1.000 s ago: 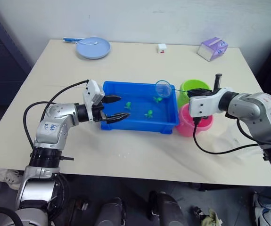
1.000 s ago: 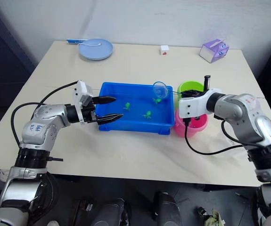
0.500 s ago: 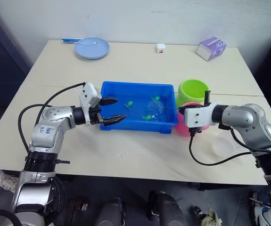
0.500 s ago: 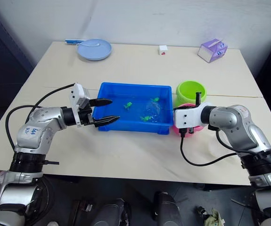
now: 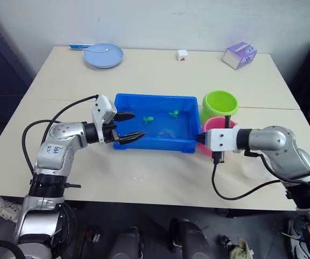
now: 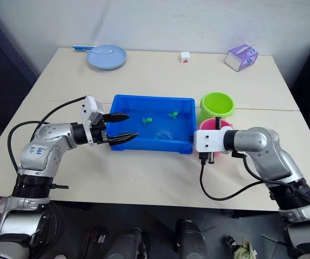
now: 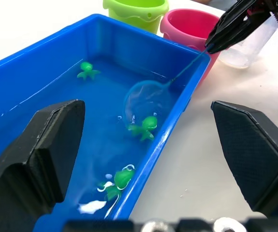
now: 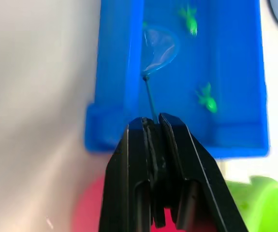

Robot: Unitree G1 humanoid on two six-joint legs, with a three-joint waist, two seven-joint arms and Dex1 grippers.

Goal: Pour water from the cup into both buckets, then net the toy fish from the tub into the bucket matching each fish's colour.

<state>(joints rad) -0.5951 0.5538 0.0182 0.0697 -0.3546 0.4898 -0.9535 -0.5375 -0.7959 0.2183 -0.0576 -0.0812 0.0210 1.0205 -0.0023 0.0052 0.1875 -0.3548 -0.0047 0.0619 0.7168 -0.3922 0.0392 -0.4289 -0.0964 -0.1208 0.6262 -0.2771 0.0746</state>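
Observation:
The blue tub (image 5: 123, 102) holds water and three green toy fish (image 7: 146, 126). My right gripper (image 8: 152, 122) is shut on the thin black handle of the net, beside the tub's near right corner and in front of the pink bucket (image 5: 222, 124). The net's light-blue hoop (image 7: 148, 99) is dipped in the water next to one fish. The lime green bucket (image 5: 220, 103) stands behind the pink one. My left gripper (image 5: 130, 125) is open at the tub's left end, its fingers (image 7: 51, 145) either side of the tub's near wall. The clear cup (image 5: 256, 166) stands by my right forearm.
At the table's far edge lie a pale-blue plate (image 5: 103, 55), a small white cube (image 5: 182, 54) and a purple tissue box (image 5: 239, 55). Bare tabletop runs along the near side in front of the tub.
My right gripper has come down and towards the near edge with the net. The hoop went from above the tub's far right part into the water. My left gripper has hardly moved.

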